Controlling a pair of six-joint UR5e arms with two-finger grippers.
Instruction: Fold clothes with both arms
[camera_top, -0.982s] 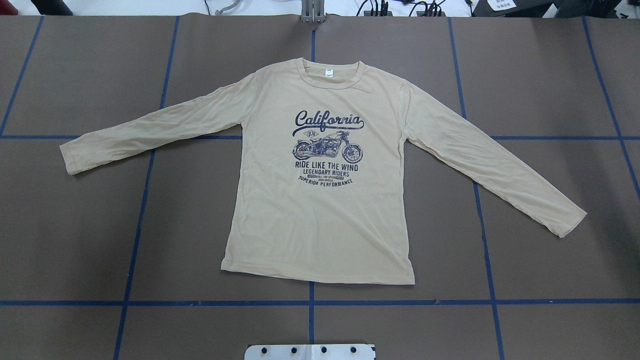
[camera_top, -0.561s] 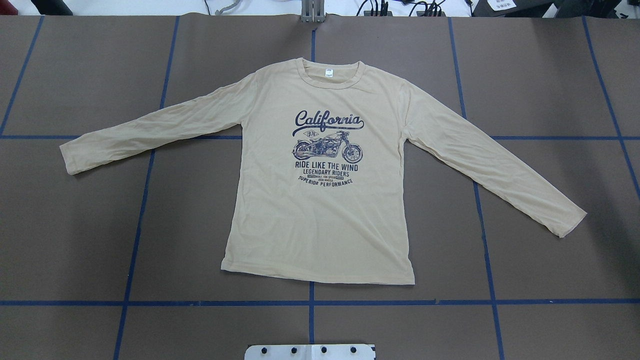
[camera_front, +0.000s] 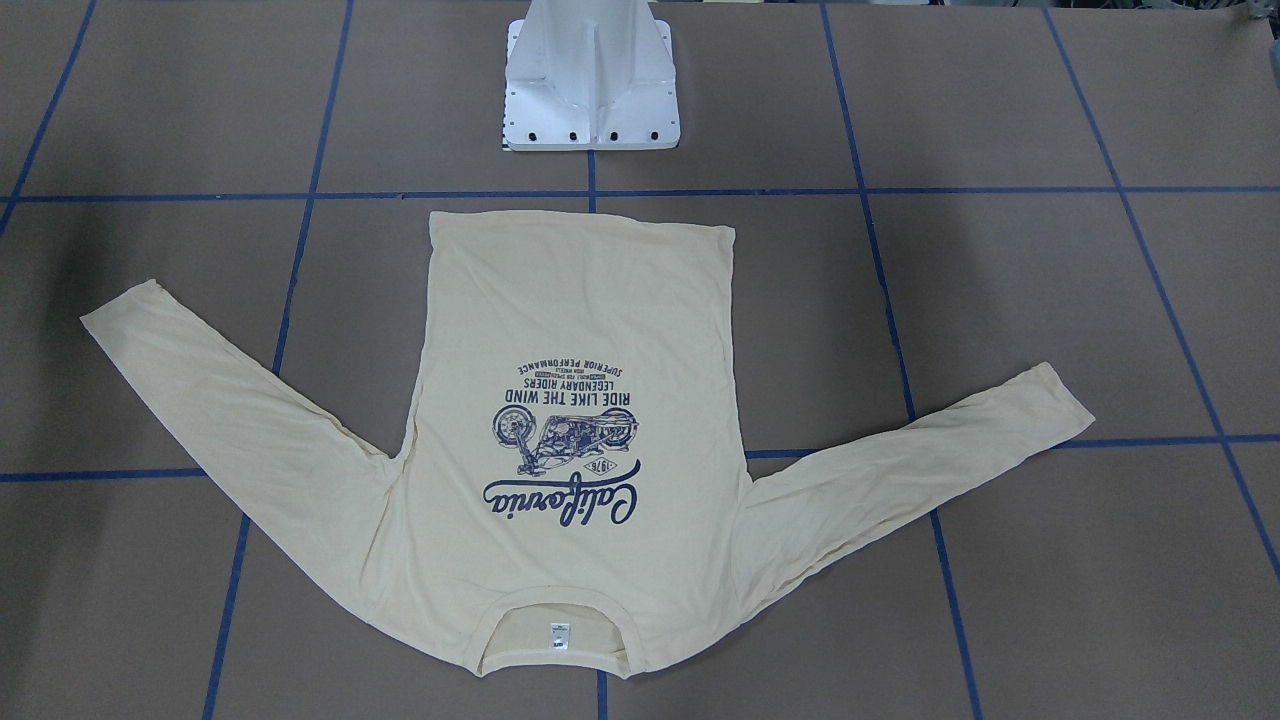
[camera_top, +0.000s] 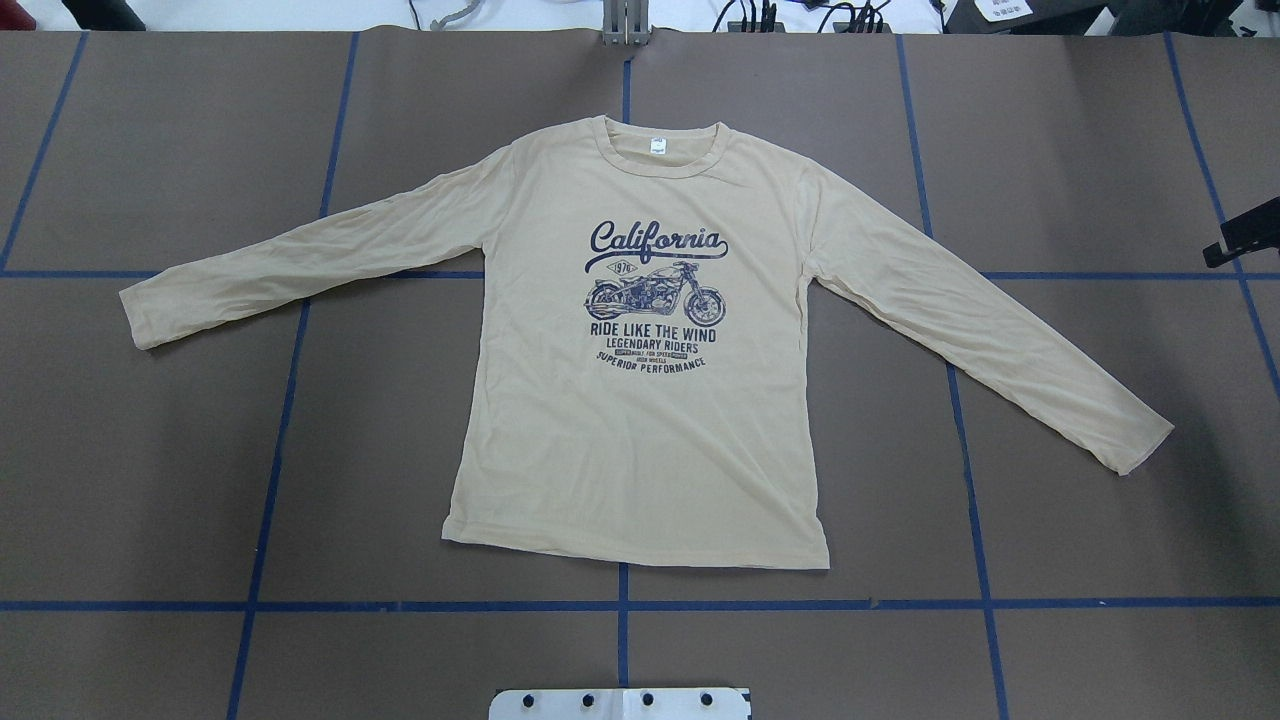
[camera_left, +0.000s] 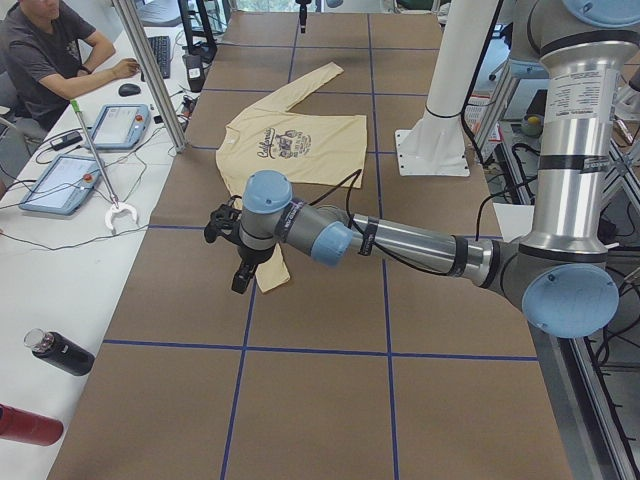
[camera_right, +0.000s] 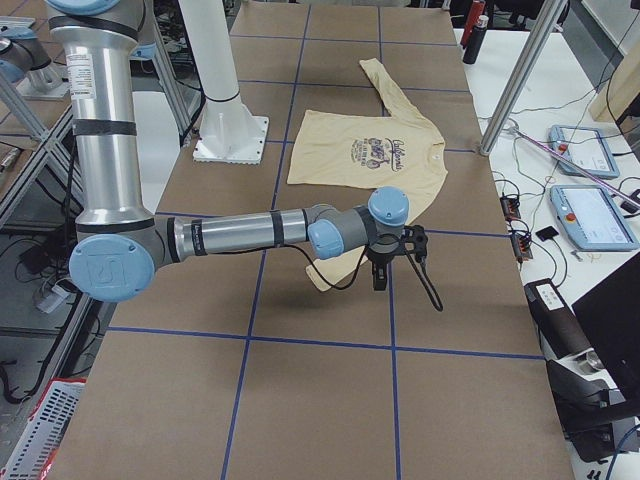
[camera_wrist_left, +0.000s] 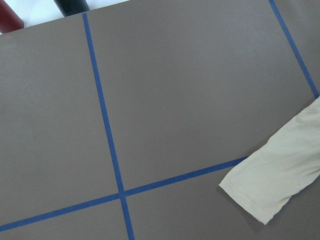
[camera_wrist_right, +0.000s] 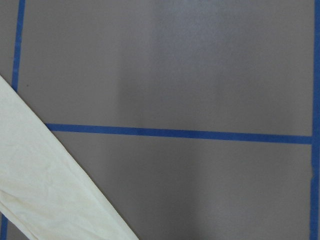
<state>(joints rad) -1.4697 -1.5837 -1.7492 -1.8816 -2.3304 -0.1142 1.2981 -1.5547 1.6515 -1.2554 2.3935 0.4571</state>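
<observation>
Shirt (camera_top: 640, 440) flat, print up, mid-counter (camera_top: 1100, 150), collar away from robot, sleeves spread; L gripper (camera_left: 240, 280) hangs over bare counter just off L cuff (camera_top: 140, 315), R gripper (camera_right: 380, 272) outboard of R sleeve (camera_top: 980, 320), both clear of cloth; can't tell if either is parted or closed.

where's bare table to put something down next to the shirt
Bare table flanks the shirt body below both sleeves in the overhead view, plus the strip between hem and base. Crowded near the cuffs, where the left end effector and right end effector hover.
</observation>
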